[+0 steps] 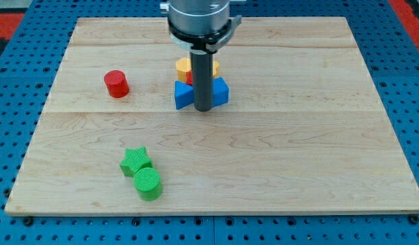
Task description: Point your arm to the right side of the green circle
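Observation:
The green circle (148, 183) is a short cylinder near the view's bottom left of the wooden board (298, 150). A green star (135, 161) touches it on its upper left. My tip (204, 109) is the lower end of the dark rod at the board's upper middle, well up and to the right of the green circle. The rod stands in front of two blue blocks (184, 94), which show one on each side of it. A yellow block (184, 67) and a bit of a red block (189, 78) sit just behind.
A red cylinder (116, 84) stands at the board's upper left. The arm's grey wrist (199, 20) hangs over the board's top edge. The board lies on a blue pegboard table (413, 122).

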Controlling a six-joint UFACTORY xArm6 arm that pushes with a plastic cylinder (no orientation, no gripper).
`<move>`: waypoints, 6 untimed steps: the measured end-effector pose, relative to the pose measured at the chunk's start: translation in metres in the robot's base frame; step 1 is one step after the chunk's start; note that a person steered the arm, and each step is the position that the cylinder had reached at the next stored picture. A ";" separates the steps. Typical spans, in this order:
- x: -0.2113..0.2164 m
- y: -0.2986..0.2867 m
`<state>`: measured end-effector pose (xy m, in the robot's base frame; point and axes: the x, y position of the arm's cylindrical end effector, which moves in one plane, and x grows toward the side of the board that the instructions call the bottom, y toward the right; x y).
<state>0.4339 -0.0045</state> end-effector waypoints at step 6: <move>0.173 -0.064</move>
